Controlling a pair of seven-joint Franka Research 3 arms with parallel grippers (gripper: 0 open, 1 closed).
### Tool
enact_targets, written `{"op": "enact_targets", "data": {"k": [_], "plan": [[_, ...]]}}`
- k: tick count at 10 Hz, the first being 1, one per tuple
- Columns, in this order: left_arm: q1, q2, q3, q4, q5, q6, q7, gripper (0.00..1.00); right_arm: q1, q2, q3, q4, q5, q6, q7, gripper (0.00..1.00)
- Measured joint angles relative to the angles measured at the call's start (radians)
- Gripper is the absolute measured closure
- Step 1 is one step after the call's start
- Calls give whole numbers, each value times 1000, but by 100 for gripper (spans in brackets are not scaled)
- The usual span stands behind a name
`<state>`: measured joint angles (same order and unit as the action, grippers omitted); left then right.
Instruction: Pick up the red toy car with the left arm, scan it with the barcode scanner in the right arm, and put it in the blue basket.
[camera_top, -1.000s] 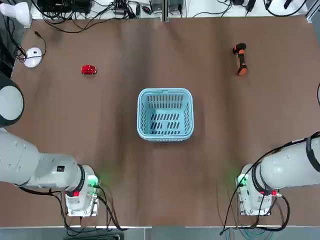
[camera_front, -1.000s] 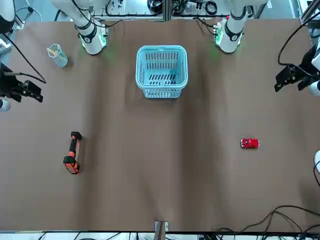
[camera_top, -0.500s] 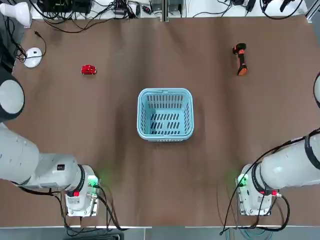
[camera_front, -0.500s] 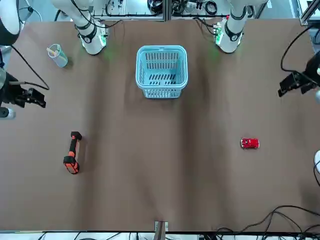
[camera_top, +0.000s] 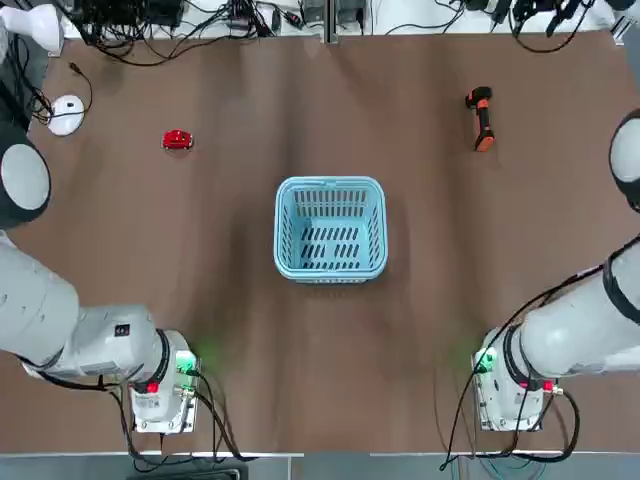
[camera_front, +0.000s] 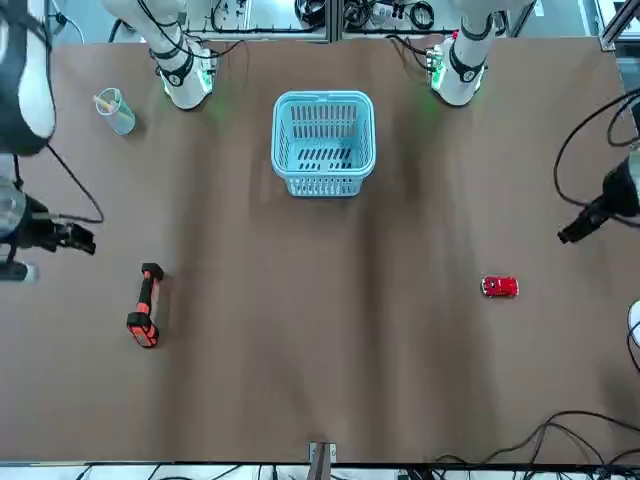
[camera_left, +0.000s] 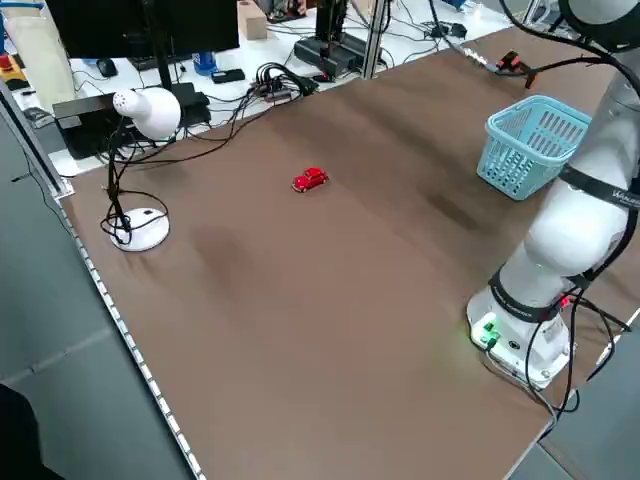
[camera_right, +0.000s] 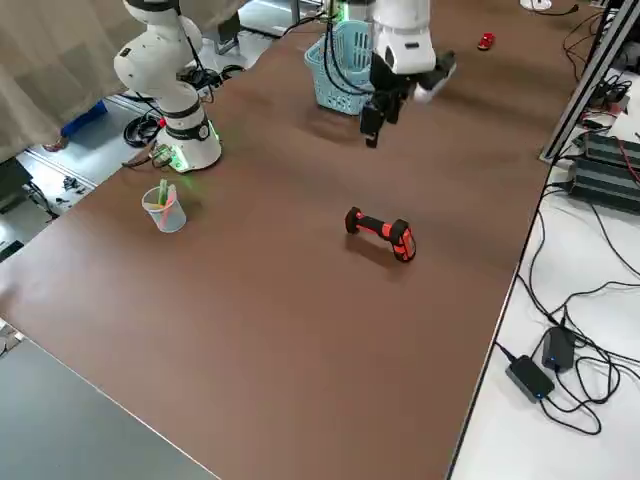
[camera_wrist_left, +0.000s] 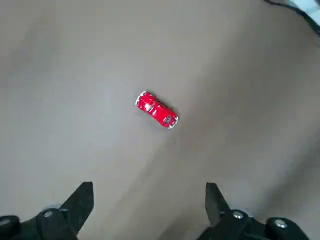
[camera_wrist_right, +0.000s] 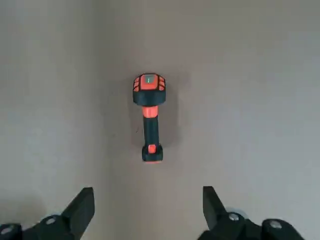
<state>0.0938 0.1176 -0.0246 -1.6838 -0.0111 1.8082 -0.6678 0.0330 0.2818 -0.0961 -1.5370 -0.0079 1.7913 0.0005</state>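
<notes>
Glossy red, the toy car (camera_wrist_left: 157, 109) lies on the brown table (camera_top: 300, 380), on the robot's left half and toward the far edge, touching neither gripper. In the left wrist view the left gripper (camera_wrist_left: 150, 207) has its two black fingers spread wide with nothing between them, and the car sits on the tabletop beyond the fingertips, slantwise to them. The front view shows that gripper at the table's left side, above the surface, with the car apart from it toward the far edge. The blue basket (camera_top: 331, 230), of slotted plastic, stands near the middle of the table, between the red car and the barcode scanner (camera_wrist_right: 149, 118). The black and orange scanner lies on its own on the right half of the table, toward the far edge. The right gripper (camera_wrist_right: 149, 212) is released too, its fingers wide apart and holding nothing; it hangs over the robot's right side of the table, and the scanner lies beyond its fingertips, apart from them. A clear cup (camera_front: 115, 111) with thin sticks in it stands on the right side, nearer the robot's bases, and a white round lamp base (camera_top: 67, 115) rests by the table's left edge, on the outer side of the car. Dark cables (camera_top: 150, 50) lie along the far edge.
</notes>
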Motion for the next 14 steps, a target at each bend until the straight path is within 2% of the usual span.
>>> {"op": "enact_targets", "data": {"k": [2,4,7,9,12,14], "plan": [[3,11,0,-128,0,160,-177,0,-10,86,0,0,7,72,0,4],[7,63,4,-174,-1,218,-293,0,-12,147,0,0,14,124,0,4],[7,215,41,-176,-33,380,-404,0,-12,237,1,0,21,208,0,5],[8,295,62,-170,-81,437,-417,0,-12,286,2,0,22,238,0,7],[6,358,65,-165,-107,462,-455,0,-9,351,5,-2,23,280,-1,7],[1,381,65,-165,-109,463,-478,0,1,366,8,-47,23,373,-1,7]]}}
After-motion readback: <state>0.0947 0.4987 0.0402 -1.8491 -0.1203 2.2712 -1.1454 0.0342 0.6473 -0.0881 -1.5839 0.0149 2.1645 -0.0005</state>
